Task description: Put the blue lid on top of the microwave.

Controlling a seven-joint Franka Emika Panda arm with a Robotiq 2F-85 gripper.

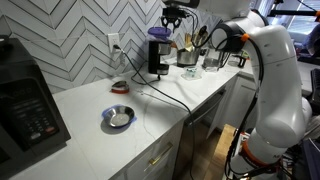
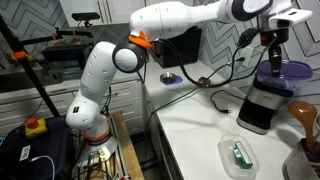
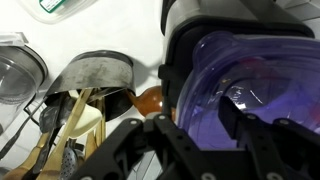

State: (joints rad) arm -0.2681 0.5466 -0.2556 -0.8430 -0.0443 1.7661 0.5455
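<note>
Blue lid (image 3: 255, 80): round, shallow, translucent blue-purple plastic, glossy, with a raised rim. It sits flat on top of the coffee machine (image 2: 262, 108), a slim black glossy body, directly below the gripper (image 3: 190, 128).

Gripper: dark fingers about half open and holding nothing. In the wrist view one finger stands over the lid's inside and one outside its rim. Cannot tell whether either touches the plastic. In an exterior view the gripper hangs just above the lid's edge.

Microwave (image 1: 25, 110): large black box with a dark button panel on its front. It stands well apart from the gripper at the far end of the bench (image 1: 85, 98), whose top is smooth and white.

Containers:
- Utensil pot (image 3: 98, 70), dull grey metal, round, just beside the gripper past the coffee machine. It holds pale wooden spatulas and a glossy amber spoon (image 3: 150, 100).
- Dish (image 1: 118, 117), round, blue rim, silvery centre, lying on the bench between gripper and microwave. Contents not discernible.
- Clear tub (image 2: 238, 153), open, near the coffee machine's base, with something green inside.
</note>
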